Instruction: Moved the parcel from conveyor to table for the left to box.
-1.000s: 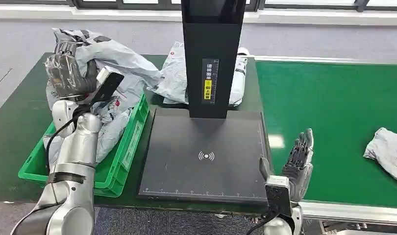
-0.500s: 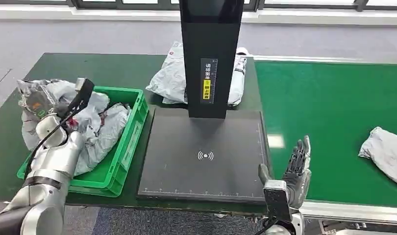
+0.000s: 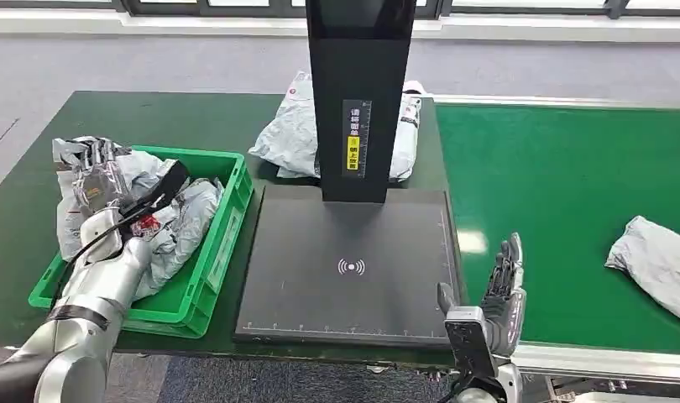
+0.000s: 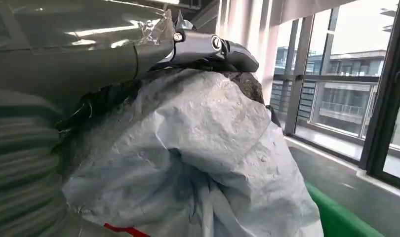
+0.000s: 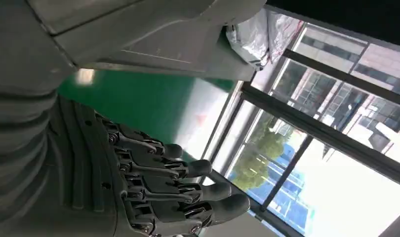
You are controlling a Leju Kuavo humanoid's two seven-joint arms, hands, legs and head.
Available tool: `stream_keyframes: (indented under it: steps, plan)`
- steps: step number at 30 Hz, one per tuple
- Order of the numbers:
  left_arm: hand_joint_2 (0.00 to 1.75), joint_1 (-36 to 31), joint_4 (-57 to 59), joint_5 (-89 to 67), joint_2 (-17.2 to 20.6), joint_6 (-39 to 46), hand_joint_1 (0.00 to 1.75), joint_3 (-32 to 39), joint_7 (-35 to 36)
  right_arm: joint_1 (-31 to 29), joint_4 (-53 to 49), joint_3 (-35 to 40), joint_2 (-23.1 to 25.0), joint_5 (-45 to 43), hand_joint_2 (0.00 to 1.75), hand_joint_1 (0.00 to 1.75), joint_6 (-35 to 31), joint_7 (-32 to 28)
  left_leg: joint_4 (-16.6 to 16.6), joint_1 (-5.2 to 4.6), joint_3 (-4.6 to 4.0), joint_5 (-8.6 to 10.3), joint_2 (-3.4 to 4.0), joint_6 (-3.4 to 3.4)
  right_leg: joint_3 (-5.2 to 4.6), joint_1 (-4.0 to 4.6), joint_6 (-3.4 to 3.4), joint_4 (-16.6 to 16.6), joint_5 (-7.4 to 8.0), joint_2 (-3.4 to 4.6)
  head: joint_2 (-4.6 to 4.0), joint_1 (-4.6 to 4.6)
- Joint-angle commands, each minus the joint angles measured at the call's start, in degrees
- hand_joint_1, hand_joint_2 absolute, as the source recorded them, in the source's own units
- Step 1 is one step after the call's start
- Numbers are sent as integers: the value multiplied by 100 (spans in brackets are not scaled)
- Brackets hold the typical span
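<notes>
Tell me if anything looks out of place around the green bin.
The grey parcel under the left hand hangs over the green bin's far left rim rather than lying inside. Another parcel sits wedged behind the black scanner post.

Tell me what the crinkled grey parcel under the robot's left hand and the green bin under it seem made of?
The crinkled grey parcel looks like thin plastic film, a poly mailer: it creases, folds and glints. The green bin looks like rigid moulded plastic, with straight walls, a thick rim and a slight sheen. Both are judged by look alone.
</notes>
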Motion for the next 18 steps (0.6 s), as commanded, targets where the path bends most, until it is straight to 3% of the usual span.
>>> stream_keyframes:
  steps: [1,9,13,18]
  plan:
    - [175,-245,-355,2332,-244,-250,0,536,-1702,-128,191,66,-169,-2,175,0,138,82,2,3,-3,1,-9,14,6,7,-11,-4,-1,-18,0,0]
    - [175,362,-2109,5134,-448,127,0,384,-3245,-226,485,183,-148,-110,175,0,68,-51,-11,-1,13,0,1,19,19,5,-17,-14,0,-10,0,2]
    - [175,502,-2432,5371,-579,700,0,245,-3738,-328,681,151,-117,-198,175,0,-3,-126,-13,0,18,-1,0,19,23,6,-18,-15,0,-10,0,2]
    - [175,491,-2498,5434,-739,557,0,70,-3880,-387,742,134,-119,-228,175,0,-48,-162,-6,2,7,2,-7,18,18,7,-13,-14,1,-16,0,2]
